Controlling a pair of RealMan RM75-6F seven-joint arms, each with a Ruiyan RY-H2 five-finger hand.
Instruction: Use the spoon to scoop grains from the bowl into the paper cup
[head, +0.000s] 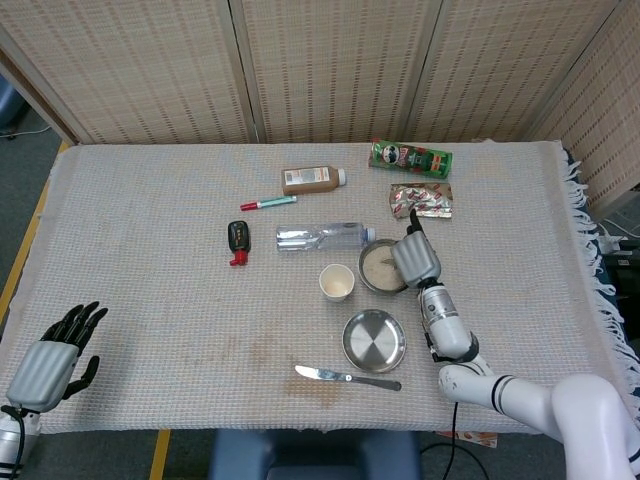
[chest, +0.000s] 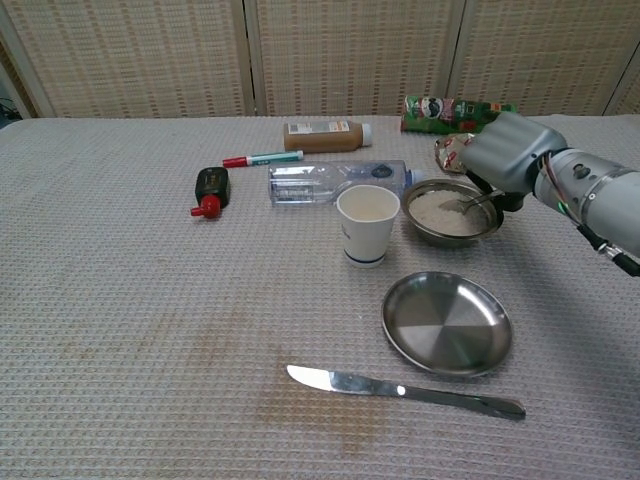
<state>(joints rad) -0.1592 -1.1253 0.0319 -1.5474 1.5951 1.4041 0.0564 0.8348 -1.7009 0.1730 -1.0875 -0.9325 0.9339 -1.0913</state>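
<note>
The spoon (chest: 470, 205) dips its tip into the white grains of the bowl (chest: 452, 215), its handle gripped in the right hand (chest: 505, 155), which hangs over the bowl's right rim. The bowl sits right of the tabletop's (head: 150, 300) centre, with the paper cup (chest: 367, 225) upright just beside it on the left, and the cup's inside looks bare of grains. A round steel plate (chest: 447, 323) lies nearer the front edge, and a knife (chest: 400, 390) lies in front of that. A clear bottle (chest: 330, 180) lies on its side behind the cup. The left hand (head: 52, 358) rests holding nothing, fingers apart, at the front left corner.
</note>
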